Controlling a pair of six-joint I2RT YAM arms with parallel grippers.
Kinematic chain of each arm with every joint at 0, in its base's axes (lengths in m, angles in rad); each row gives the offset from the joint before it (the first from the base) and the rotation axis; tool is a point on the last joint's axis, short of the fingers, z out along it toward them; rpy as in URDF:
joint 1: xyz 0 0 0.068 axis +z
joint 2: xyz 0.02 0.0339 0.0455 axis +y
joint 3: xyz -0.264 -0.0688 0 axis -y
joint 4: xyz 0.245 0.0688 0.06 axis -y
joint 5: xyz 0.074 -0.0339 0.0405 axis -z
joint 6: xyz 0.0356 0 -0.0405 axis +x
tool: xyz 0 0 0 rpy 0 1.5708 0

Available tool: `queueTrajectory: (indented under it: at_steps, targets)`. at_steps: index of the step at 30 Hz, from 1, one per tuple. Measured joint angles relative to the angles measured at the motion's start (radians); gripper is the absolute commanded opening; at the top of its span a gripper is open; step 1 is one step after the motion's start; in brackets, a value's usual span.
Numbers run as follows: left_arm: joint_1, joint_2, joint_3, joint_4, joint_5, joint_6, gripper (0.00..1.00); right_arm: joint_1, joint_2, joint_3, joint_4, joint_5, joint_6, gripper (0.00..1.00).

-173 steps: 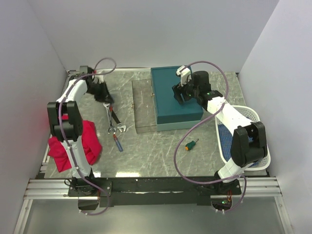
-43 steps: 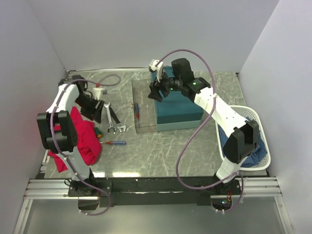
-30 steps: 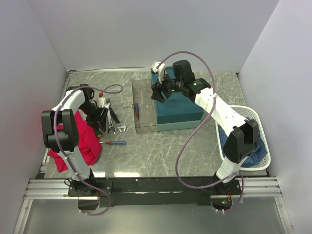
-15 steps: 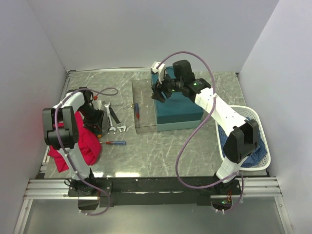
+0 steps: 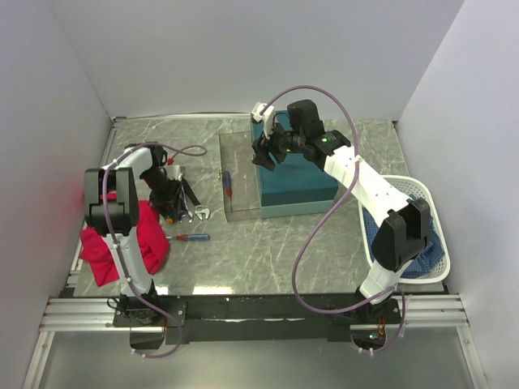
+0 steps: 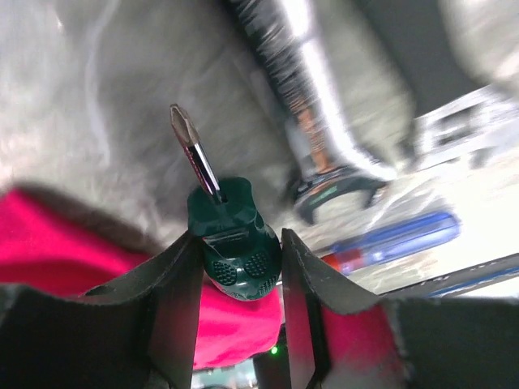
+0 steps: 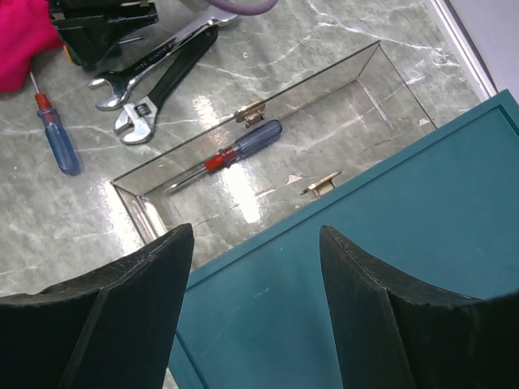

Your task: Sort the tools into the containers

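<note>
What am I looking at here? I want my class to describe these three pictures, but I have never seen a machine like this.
These are two robot arms bolted to a table's near edge, a left arm and a right arm. Each ends in a two-fingered claw. One picture looks down from above. The other two come from a small camera on each wrist, so that arm's own fingers show. On the table lie two wrenches, a long screwdriver, a red cloth, a teal box with its clear drawer pulled open, and a white basket. A second long screwdriver lies in the drawer. The left claw grips a short green screwdriver. The right claw is open and empty, above the box.
</note>
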Motion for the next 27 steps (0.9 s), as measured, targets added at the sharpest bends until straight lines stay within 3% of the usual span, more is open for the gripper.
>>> queueTrajectory:
  at_steps: [5,14,19,21,23,26,27]
  targets:
    - [-0.013,0.003,0.140,-0.039,0.064,0.001,0.02,0.000,0.000,-0.017,0.002,0.017,-0.010,0.71]
    - [-0.052,-0.008,0.530,-0.024,0.407,-0.011,0.04,-0.001,-0.009,-0.047,0.015,0.087,0.002,0.70]
    - [-0.175,0.027,0.593,0.018,0.549,-0.051,0.07,-0.021,-0.024,-0.048,0.027,0.138,0.007,0.70]
    - [-0.215,0.060,0.593,0.032,0.579,-0.077,0.16,-0.037,-0.037,-0.053,0.030,0.153,0.008,0.70]
    - [-0.248,0.105,0.593,0.046,0.595,-0.105,0.37,-0.049,-0.056,-0.068,0.033,0.164,0.008,0.70]
    - [-0.267,0.178,0.593,0.060,0.591,-0.150,0.59,-0.062,-0.084,-0.093,0.035,0.181,0.006,0.70]
    - [-0.266,0.193,0.593,0.061,0.590,-0.155,0.61,-0.062,-0.090,-0.098,0.035,0.184,0.005,0.70]
